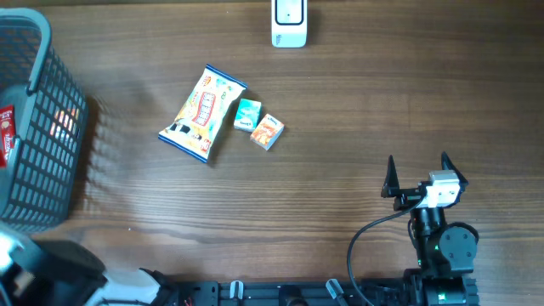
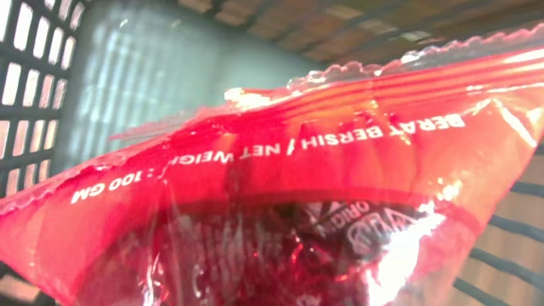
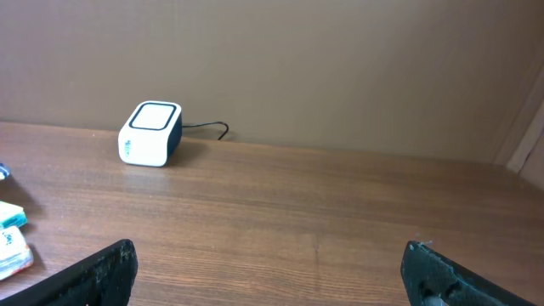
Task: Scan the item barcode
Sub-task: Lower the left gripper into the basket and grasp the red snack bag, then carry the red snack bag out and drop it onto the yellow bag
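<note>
1. Held up by the left gripper over the dark mesh basket (image 1: pixel 51 127) at the table's left end: the red packet (image 2: pixel 280 195), the item to scan. Fills the left wrist view, glossy and see-through, with the weight print upside down to the camera.
2. Left gripper nearly shut, most likely pinching the packet; fingers out of sight in every view, hidden behind the film. Looks like the pick-up step, judging by so close a packet. Scanning not yet done.
3. Right gripper (image 1: pixel 417 161) spread wide and empty, raised at the near right, well apart from every object. Probably parked there to leave the way to the scanner free.
4. White scanner (image 1: pixel 289 23) at the far edge, near the middle, with a dark-framed panel on top and a cable trailing behind. Probably calls for the barcode turned face down over that panel. Barcode itself nowhere visible yet.
5. Loose between basket and scanner: a snack bag (image 1: pixel 202 113), a teal box (image 1: pixel 247 114) just beside it, an orange box (image 1: pixel 267 131) against the teal one. Scanned or waiting, impossible to say.
6. Thin, slippery film on the packet: likely to crumple or slide in a pinch.
7. Underneath, a brown wood-grain table (image 1: pixel 340 195), matte, with the basket's grid shadow on it. Behind, a plain brown wall (image 3: pixel 340 68).
</note>
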Motion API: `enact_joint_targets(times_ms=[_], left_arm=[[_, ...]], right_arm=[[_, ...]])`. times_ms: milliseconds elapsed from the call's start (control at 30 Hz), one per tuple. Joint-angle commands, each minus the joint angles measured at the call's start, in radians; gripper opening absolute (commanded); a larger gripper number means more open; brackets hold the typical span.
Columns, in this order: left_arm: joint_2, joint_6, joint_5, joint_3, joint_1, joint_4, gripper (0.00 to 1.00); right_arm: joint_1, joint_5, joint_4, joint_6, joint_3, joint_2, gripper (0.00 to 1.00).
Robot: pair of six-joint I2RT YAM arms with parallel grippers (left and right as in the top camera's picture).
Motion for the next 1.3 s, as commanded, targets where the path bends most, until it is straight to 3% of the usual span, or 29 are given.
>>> enact_joint_targets(times_ms=[0,200,367,633,733,833,1133,1267], left_arm=[[-0.142,0.001,0.101,0.023,0.004,0.029,0.10],[-0.253,-0.006,0.346,0.023,-0.049,0.043,0.10],[-0.249,-0.005,0.424,0.021,-0.235,0.006,0.11],[-0.116,0.000,0.217,0.019,-0.686,-0.059,0.13],[-0.012,0.002,0.048,0.018,-0.856,-0.125,0.13],[0.130,0.002,-0.016,0.018,-1.002,-0.189,0.17],[0.445,0.002,-0.061,0.018,-1.190,-0.196,0.16],[0.506,0.002,-0.066,0.018,-1.207,-0.206,0.24]], right_arm=[[-0.004,-0.002,0.005,-0.011,-0.001,-0.005,1.00],[-0.004,-0.002,0.005,-0.010,-0.001,-0.005,1.00],[-0.004,-0.002,0.005,-0.010,-0.001,-0.005,1.00],[-0.004,-0.002,0.005,-0.010,-0.001,-0.005,1.00],[-0.004,-0.002,0.005,-0.011,-0.001,-0.005,1.00],[-0.004,-0.002,0.005,-0.011,-0.001,-0.005,1.00],[-0.004,-0.002,0.005,-0.010,-0.001,-0.005,1.00],[-0.004,-0.002,0.005,-0.010,-0.001,-0.005,1.00]])
